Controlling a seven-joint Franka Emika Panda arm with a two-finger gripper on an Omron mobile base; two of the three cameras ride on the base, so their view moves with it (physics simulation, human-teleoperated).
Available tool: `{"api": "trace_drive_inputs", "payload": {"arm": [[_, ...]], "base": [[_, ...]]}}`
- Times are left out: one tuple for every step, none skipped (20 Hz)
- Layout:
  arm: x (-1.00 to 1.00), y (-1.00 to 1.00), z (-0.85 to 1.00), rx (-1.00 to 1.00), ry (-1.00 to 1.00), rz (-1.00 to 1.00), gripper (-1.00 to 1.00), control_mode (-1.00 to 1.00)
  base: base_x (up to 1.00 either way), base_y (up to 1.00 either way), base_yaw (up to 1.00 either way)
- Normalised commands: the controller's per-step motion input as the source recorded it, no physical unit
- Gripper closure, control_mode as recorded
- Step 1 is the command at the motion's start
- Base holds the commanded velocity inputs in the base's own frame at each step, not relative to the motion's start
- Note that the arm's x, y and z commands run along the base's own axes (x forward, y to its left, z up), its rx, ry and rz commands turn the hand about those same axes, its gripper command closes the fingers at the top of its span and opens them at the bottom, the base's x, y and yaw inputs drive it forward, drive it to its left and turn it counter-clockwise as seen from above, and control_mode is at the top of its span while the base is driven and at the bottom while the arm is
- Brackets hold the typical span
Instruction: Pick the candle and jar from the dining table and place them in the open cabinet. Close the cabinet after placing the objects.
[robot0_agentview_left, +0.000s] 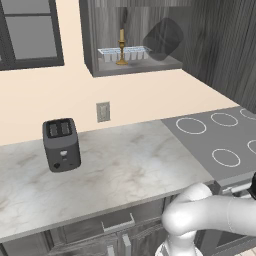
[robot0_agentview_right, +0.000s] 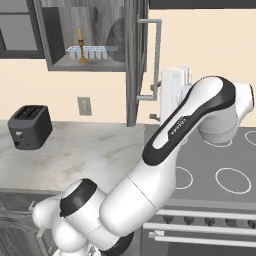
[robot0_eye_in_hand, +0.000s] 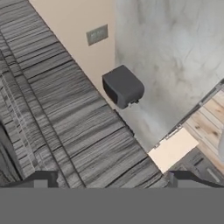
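**Kitchen wall unit stocked, door left to shut**

Marble counter below; candle and jar sit in cabinet, upper centre. Gripper, jaws wide apart, empty, faces door. Next, prob.: push it closed w/ fingers.

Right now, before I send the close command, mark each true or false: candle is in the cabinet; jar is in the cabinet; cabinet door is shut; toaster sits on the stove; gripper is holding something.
1. The candle stands in the cabinet: true.
2. The jar is in the cabinet: true, lying tipped beside the tray.
3. The door is shut: false, it stands open.
4. The toaster sits on the stove: false, it is on the counter.
5. The gripper holds something: false, open and empty.
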Motion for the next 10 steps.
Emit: {"api": "trace_drive_inputs", "payload": {"arm": [[0.06, 0.34, 0.29, 0.00, 0.10, 0.01, -1.00, -1.00], [0.01, 0.31, 0.34, 0.00, 0.13, 0.02, -1.00, -1.00], [0.00, 0.31, 0.43, 0.00, 0.15, 0.03, -1.00, -1.00], [0.00, 0.30, 0.44, 0.00, 0.17, 0.03, -1.00, -1.00], [0.00, 0.36, 0.50, 0.00, 0.14, 0.03, -1.00, -1.00], [0.00, 0.41, 0.48, 0.00, 0.20, 0.04, -1.00, -1.00], [0.00, 0.50, 0.44, 0.00, 0.19, 0.05, -1.00, -1.00], [0.00, 0.61, 0.44, 0.00, 0.16, 0.03, -1.00, -1.00], [0.00, 0.69, 0.41, 0.00, 0.16, 0.02, -1.00, -1.00], [0.00, 0.80, 0.36, 0.00, 0.14, 0.00, -1.00, -1.00]], "base": [[0.00, 0.00, 0.00], [0.00, 0.00, 0.00], [0.00, 0.00, 0.00], [0.00, 0.00, 0.00], [0.00, 0.00, 0.00], [0.00, 0.00, 0.00], [0.00, 0.00, 0.00], [0.00, 0.00, 0.00], [0.00, 0.00, 0.00], [0.00, 0.00, 0.00]]}}
